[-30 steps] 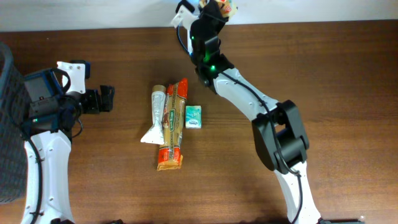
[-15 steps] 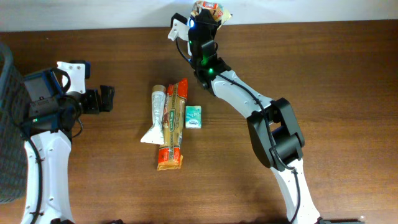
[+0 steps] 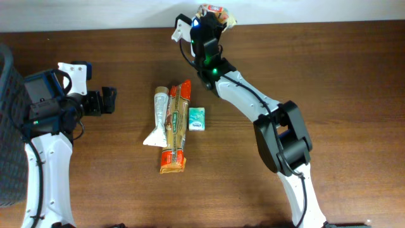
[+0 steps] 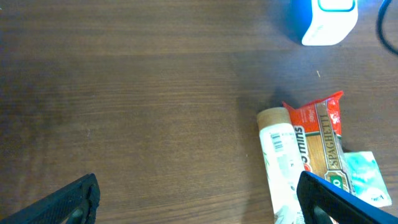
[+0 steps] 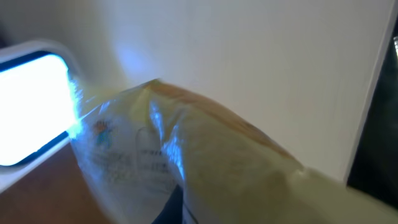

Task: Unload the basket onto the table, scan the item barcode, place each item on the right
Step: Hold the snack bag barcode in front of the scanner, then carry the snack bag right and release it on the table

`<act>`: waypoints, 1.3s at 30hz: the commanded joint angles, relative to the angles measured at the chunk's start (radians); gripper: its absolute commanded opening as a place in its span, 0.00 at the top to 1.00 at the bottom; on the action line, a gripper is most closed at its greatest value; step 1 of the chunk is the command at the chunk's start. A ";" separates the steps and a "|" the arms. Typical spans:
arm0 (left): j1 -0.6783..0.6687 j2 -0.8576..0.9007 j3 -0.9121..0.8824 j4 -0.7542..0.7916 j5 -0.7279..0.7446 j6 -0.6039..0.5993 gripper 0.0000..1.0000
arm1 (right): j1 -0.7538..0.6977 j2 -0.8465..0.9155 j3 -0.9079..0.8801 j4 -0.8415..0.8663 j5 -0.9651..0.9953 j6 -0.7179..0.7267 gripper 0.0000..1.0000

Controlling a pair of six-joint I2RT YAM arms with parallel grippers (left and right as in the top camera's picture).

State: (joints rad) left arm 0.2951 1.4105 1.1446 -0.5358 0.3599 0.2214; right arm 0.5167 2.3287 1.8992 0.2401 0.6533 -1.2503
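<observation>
At the table's far edge my right gripper is shut on a crinkly yellow and clear snack bag. It holds the bag beside the white scanner. In the right wrist view the bag fills the lower middle of the frame and hides the fingers, while the scanner's window glows blue-white at the left and lights the bag's printed side. My left gripper hovers open over bare wood at the left, well away from the items. Its two black fingers stand wide apart with nothing between them.
A white tube, an orange spaghetti pack and a small teal packet lie side by side at mid table. The left wrist view shows them too, the tube nearest. A dark mesh basket stands at the left edge.
My right gripper has shifted the bag slightly left and toward the scanner. The left arm has not moved.
</observation>
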 commanded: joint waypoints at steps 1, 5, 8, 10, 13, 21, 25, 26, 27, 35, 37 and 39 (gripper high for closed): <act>0.001 -0.001 0.005 0.000 0.014 0.016 0.01 | 0.015 -0.236 0.021 -0.212 0.059 0.227 0.96; 0.001 -0.001 0.005 0.000 0.014 0.016 0.01 | -0.020 -0.448 0.021 -0.756 -0.142 0.728 0.96; 0.001 -0.001 0.005 0.000 0.014 0.016 0.01 | -0.150 -0.528 0.021 -1.086 -0.416 1.040 0.96; 0.001 -0.001 0.005 0.000 0.014 0.016 0.01 | -0.271 -0.523 0.021 -1.234 -0.556 1.143 0.96; 0.001 -0.001 0.005 0.000 0.014 0.016 0.01 | -0.459 -0.492 0.018 -1.363 -0.776 1.205 0.96; 0.001 -0.001 0.005 0.000 0.014 0.016 0.01 | -0.788 -0.287 -0.109 -1.366 -0.981 1.203 0.96; 0.001 -0.001 0.005 0.000 0.014 0.016 0.01 | -0.873 -0.211 -0.111 -1.363 -0.917 1.218 0.43; 0.001 -0.001 0.005 0.000 0.014 0.016 0.01 | -0.880 -0.215 -0.108 -1.366 -0.901 1.243 0.21; 0.001 -0.001 0.005 0.000 0.014 0.016 0.01 | -0.888 -0.222 -0.093 -1.381 -0.887 1.274 0.06; 0.001 -0.001 0.005 0.000 0.014 0.016 0.01 | -0.795 -0.262 0.104 -1.614 -1.063 1.292 0.01; 0.001 -0.001 0.005 0.000 0.014 0.016 0.01 | -0.724 -0.259 0.102 -1.605 -1.162 1.293 0.01; 0.001 -0.001 0.005 0.000 0.014 0.016 0.01 | -0.649 -0.256 0.102 -1.599 -1.162 1.292 0.01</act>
State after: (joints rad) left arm 0.2951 1.4117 1.1446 -0.5354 0.3611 0.2214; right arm -0.2180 2.0892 1.9846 -1.3613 -0.4271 0.0338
